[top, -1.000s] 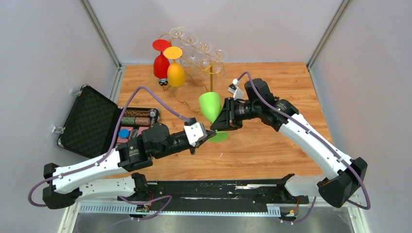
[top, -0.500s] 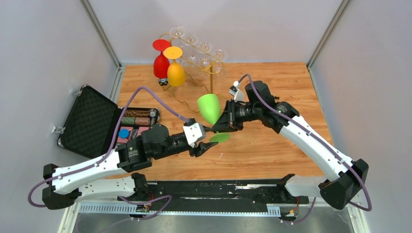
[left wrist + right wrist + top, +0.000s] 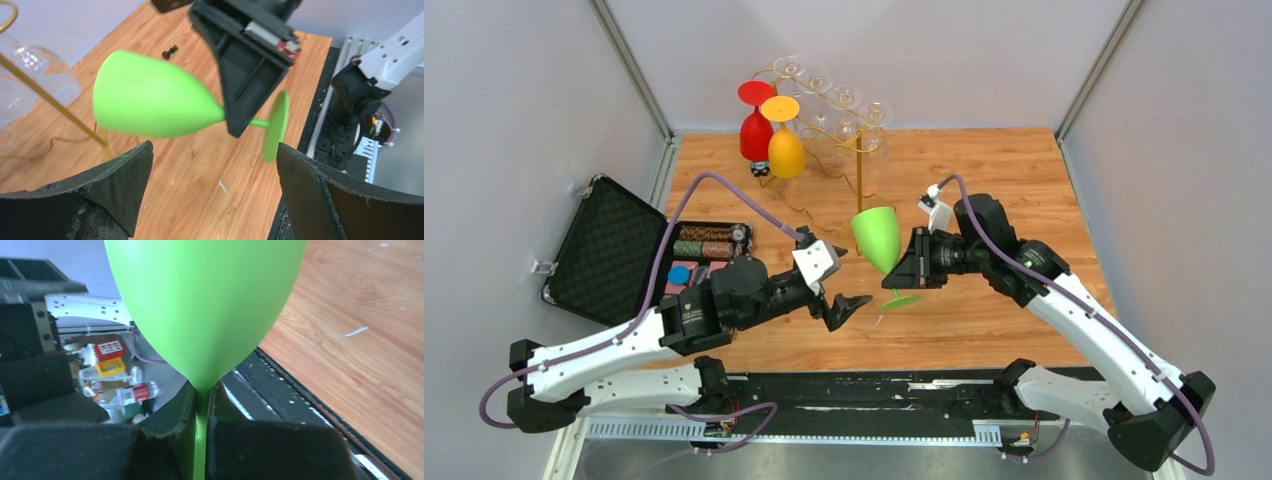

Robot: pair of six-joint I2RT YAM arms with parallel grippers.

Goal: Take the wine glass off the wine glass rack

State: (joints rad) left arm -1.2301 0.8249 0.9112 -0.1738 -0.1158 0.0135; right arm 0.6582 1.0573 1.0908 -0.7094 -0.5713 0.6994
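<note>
The green wine glass [image 3: 876,235] hangs over the middle of the table, off the wine glass rack [image 3: 859,165], its bowl tilted up and left and its foot [image 3: 900,300] low. My right gripper [image 3: 904,272] is shut on its stem. In the right wrist view the stem runs between the closed pads of the right gripper [image 3: 201,410], under the wine glass bowl [image 3: 205,305]. My left gripper [image 3: 844,282] stands open just left of the glass, holding nothing. Seen from the left wrist, the left gripper [image 3: 215,170] gapes below the wine glass [image 3: 150,102].
Red [image 3: 757,130], yellow [image 3: 785,148] and clear glasses [image 3: 844,108] hang on the rack at the back. An open black case [image 3: 609,250] with poker chips [image 3: 704,245] lies at the left edge. A black rail [image 3: 874,395] runs along the near edge. A gold rack post [image 3: 50,97] shows in the left wrist view.
My left gripper opened and let go of the green glass. My right gripper closed on the stem and carried the glass to the right.
</note>
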